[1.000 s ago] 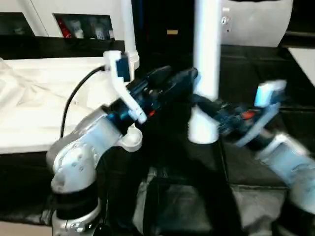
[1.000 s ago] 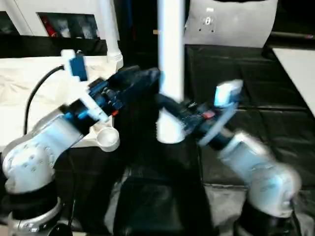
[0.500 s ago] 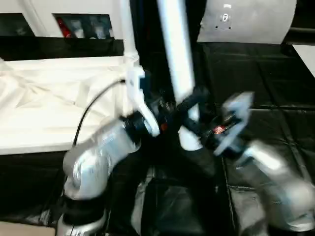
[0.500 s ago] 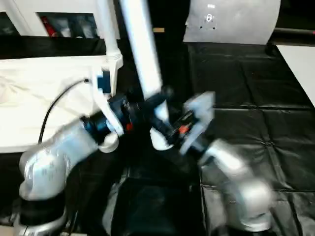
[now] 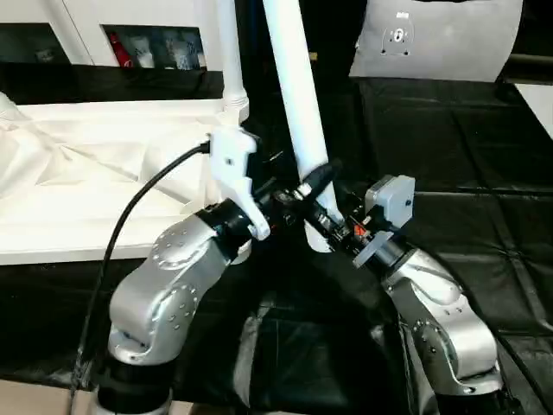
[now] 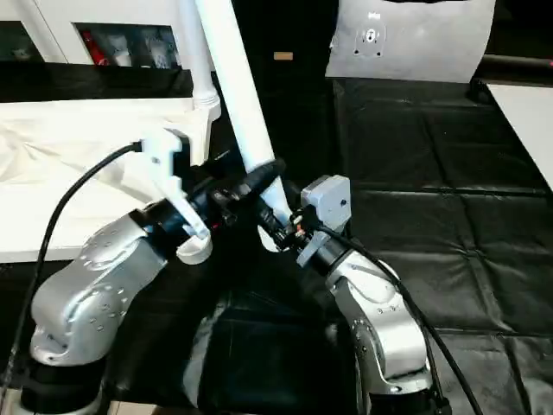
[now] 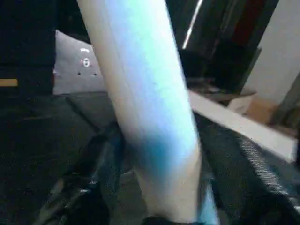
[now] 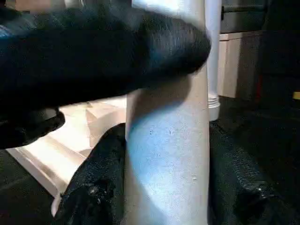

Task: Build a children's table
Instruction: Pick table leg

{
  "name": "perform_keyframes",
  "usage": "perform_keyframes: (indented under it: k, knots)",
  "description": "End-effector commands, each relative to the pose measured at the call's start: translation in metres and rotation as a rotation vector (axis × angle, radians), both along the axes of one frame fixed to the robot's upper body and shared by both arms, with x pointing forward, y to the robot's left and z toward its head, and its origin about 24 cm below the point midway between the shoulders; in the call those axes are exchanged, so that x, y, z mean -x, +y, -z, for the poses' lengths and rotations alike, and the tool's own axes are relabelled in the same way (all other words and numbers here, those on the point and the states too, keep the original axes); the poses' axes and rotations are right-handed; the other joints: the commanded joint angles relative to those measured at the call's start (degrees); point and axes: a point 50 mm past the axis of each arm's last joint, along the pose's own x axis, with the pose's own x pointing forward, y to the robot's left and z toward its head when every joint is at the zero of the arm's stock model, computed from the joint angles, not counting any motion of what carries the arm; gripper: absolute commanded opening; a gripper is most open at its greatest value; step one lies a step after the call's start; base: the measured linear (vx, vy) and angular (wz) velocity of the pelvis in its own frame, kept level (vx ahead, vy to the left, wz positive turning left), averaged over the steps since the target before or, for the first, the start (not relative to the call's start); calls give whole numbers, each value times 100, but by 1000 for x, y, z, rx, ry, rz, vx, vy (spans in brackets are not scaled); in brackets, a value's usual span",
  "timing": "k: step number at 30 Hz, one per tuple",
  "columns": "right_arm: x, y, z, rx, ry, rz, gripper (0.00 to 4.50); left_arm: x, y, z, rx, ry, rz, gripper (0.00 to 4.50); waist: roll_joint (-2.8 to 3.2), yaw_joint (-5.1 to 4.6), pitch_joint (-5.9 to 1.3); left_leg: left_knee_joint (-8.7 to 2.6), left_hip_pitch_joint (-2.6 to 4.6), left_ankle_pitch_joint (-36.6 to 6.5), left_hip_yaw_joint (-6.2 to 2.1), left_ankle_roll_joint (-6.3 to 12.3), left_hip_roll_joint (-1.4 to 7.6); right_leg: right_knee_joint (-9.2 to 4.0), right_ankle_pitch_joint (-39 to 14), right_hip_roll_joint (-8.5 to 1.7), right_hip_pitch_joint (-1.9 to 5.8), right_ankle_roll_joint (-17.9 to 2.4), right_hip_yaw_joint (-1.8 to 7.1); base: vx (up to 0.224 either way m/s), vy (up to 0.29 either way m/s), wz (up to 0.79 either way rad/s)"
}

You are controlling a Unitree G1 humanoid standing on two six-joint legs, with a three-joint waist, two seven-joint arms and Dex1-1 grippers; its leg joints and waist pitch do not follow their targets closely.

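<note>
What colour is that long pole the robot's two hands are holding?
White. The pole is plain white plastic, clearest in the left eye view.

leg: white plastic, smooth, slight sheen; the right wrist view shows fine specks on the surface
second leg: same white plastic, smooth, stands in a corner socket
table top: white plastic, matt to satin, moulded ribs on the upturned side
left gripper: fingers black, matt, finely textured, look rubbery
right gripper: fingers black, matt, grainy
forearms: silver shells, smooth, satin metallic finish
wrist brackets: left white, right grey plastic, smooth
cable: black, smooth sheath
floor cover: black sheet, glossy, creased, looks like plastic film
</note>
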Motion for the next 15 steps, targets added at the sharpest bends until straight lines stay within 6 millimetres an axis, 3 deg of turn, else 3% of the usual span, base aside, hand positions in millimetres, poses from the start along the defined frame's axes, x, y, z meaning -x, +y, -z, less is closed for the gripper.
perform_keyframes:
  k: [1, 2, 7, 12, 15]
  knots:
    - [0, 5, -3, 1, -37, -17, 193, -1, -3, 1, -39, -39, -4, 280, -32, -3, -497, -432, 55, -53, -198, 788, 554, -318, -808, -523, 364, -1423, 291, 0, 0, 0]
    - [0, 5, -2, 2, -41, -15, 193, -2, -2, 1, -56, -54, -17, 247, -32, -5, -501, -431, 52, -67, -196, 765, 555, -312, -762, -523, 372, -1438, 292, 0, 0, 0]
    - [0, 6, 0, 10, -51, -16, 193, -4, 0, 9, -130, -81, -25, 222, -13, 0, -521, -414, 52, 23, -193, 796, 555, -266, -473, -525, 381, -1539, 292, 0, 0, 0]
    - [1, 9, 2, 27, -66, -28, 193, -4, -5, 6, 12, -10, 1, 214, -12, 11, -527, -412, 48, -280, -175, 611, 549, -285, -781, -536, 390, -1598, 298, 0, 0, 0]
    - [0, 11, 3, 31, -73, -31, 193, -4, -7, 7, 67, 27, 8, 211, -14, 10, -532, -414, 42, -344, -172, 606, 545, -303, -840, -531, 384, -1583, 298, 0, 0, 0]
